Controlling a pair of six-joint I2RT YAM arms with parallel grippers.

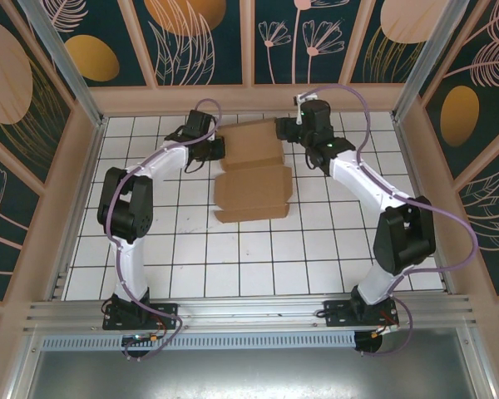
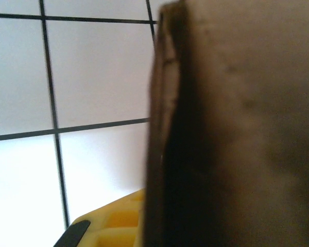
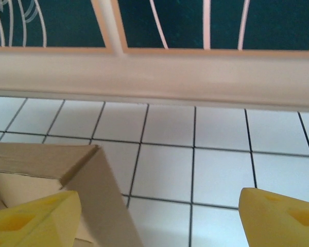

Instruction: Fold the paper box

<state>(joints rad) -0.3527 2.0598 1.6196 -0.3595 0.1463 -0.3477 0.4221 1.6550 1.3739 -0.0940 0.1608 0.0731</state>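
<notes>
at upper centre of the top view, the paper box lies partly folded on the desk. left claw is closed, seemingly pinching its left edge to steady it; right claw gapes wide beside a flap.

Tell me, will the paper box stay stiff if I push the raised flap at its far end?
Probably not: the paper box is thin, creased cardboard, so it likely hinges at its folds. It looks light on smooth tiles, so it may slide instead of folding. The raised flap looks thin and could buckle.
</notes>
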